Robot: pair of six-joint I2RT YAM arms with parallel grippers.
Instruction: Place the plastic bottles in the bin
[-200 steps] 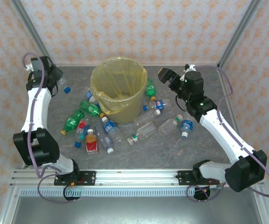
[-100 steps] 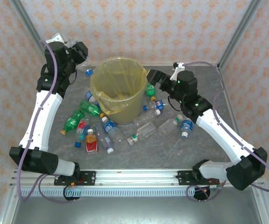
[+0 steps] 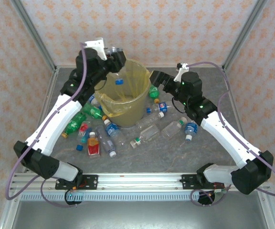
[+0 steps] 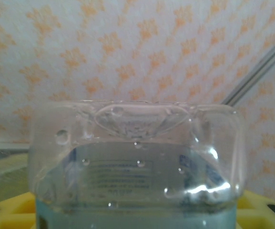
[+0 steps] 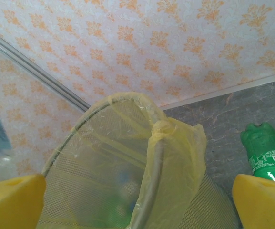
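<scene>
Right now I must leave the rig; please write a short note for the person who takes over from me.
Left gripper: shut on a clear blue-capped bottle, held over the far-left rim of the yellow-lined bin.
Right gripper: open, empty, beside the bin's right rim.
Done: cannot tell how many bottles are already inside the bin.
Left: drop the held bottle. About a dozen more lie on the table to the left, front and right of the bin. A green bottle lies nearest the right gripper.

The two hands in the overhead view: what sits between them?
The yellow-lined bin, as the top view shows. The left hand holds a clear bottle above its opening; the right hand stands open at its right rim.
</scene>
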